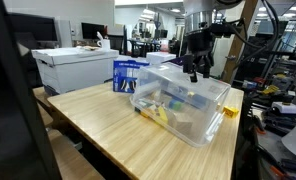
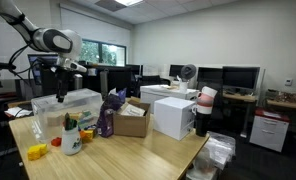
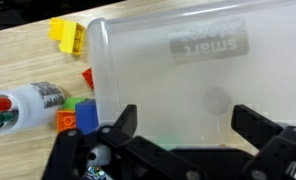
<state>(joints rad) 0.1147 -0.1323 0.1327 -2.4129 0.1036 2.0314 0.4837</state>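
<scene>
Over the far end of the wooden table [image 1: 98,135], in an exterior view: gripper [image 1: 195,70] hanging just above the clear bin [image 1: 183,100], jaws spread wide, gripping nothing; contact with the lid impossible to tell. Bluish bag [image 1: 128,74] just behind the bin, white box [image 1: 73,68] beyond the table. In an exterior view: bin [image 2: 73,103] at the table's corner beneath the gripper [image 2: 60,88]; white bottle [image 2: 72,138] and yellow brick [image 2: 36,152] near it, cardboard box [image 2: 133,120] beside the bag. In the wrist view: gripper [image 3: 188,128] with jaws wide apart over the cloudy lid [image 3: 178,70]; just beside the bin, on the wood, yellow brick, red brick [image 3: 88,77], blue brick [image 3: 86,115] and bottle.
</scene>
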